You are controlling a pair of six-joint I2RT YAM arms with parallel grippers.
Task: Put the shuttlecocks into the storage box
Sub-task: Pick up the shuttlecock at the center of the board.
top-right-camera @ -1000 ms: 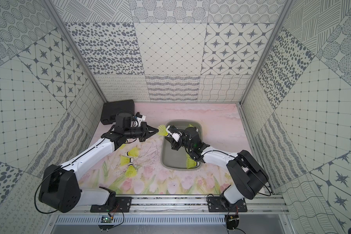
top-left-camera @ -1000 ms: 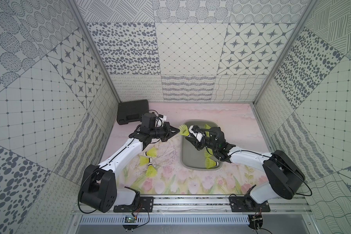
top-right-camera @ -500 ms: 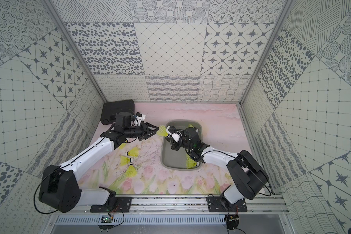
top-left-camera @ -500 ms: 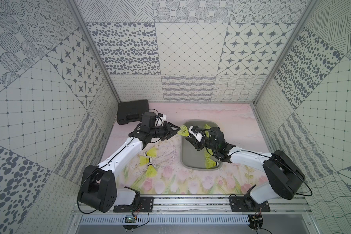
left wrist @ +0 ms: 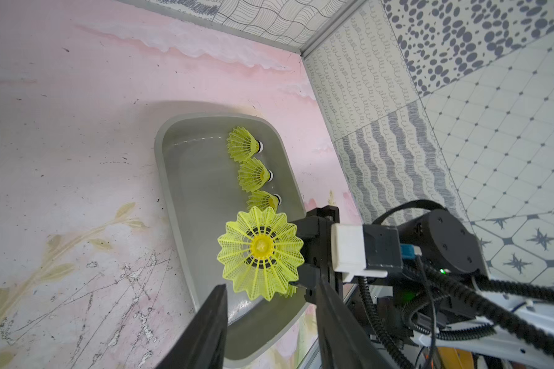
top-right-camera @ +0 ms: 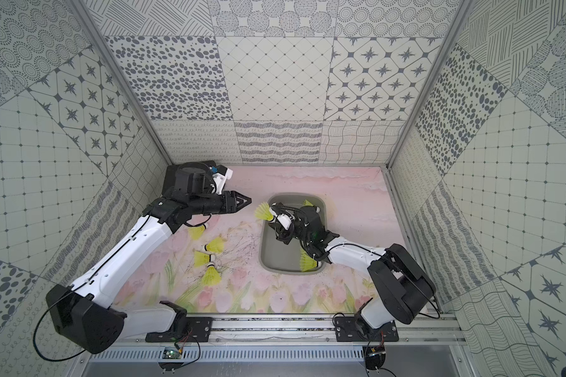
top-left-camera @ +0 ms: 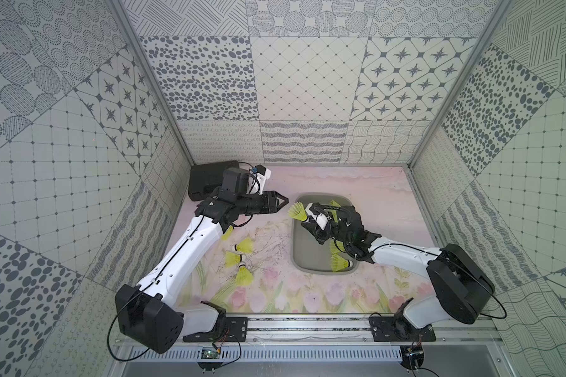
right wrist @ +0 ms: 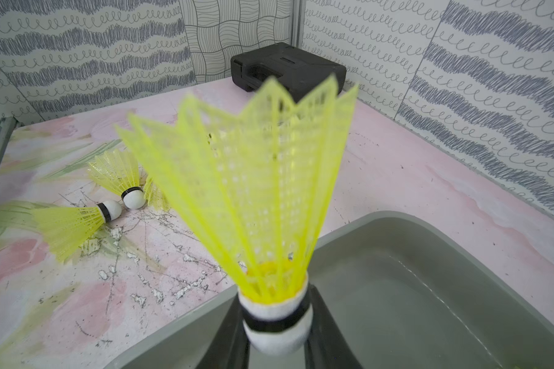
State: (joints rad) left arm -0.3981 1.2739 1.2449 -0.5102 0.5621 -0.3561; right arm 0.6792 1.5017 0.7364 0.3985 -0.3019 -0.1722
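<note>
Gripping a neon-yellow mesh shuttlecock [right wrist: 263, 207], right fingers [right wrist: 328, 338] hover over grey rectangular storage box [right wrist: 445, 287]; left fingers [left wrist: 210, 329] stand apart.

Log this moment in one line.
left gripper: open, empty | right gripper: shut on shuttlecock, over storage box edge | inside box: more shuttlecocks | table: four shuttlecocks loose

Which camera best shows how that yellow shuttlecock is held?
The right wrist view: the held shuttlecock fills it, white tip pinched in the right end effector. The left wrist view shows only its open skirt face-on; both top views show it small, by the storage box's edge.
</note>
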